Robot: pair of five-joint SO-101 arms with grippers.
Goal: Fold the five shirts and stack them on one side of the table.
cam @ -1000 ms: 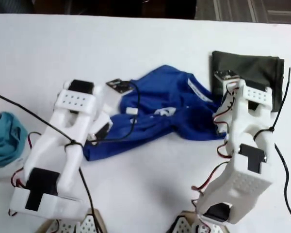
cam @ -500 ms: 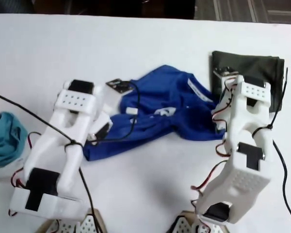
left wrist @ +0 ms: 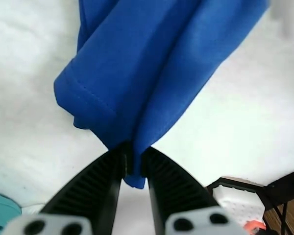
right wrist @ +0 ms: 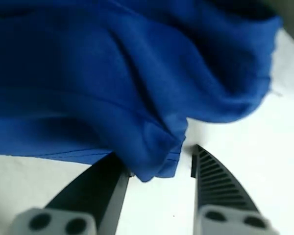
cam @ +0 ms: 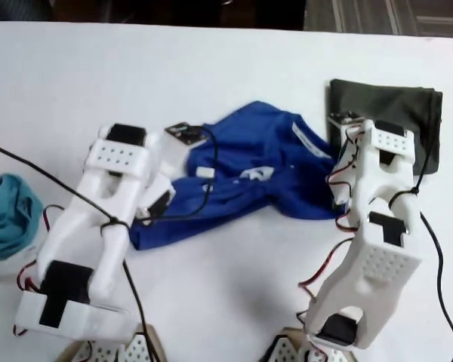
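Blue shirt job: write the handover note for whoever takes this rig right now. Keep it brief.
Left end effector: shut on a fold of the blue shirt, at the shirt's left end.
Right end effector: open, with a corner of the blue shirt between its fingers, not clamped.
Things: the blue shirt lies crumpled in the middle of the table. The dark shirt lies flat at the right side. The teal shirt is bunched at the left edge.
Done: the dark shirt looks folded.
Left: fold the blue shirt, then the teal shirt, and stack them, probably on the dark shirt.
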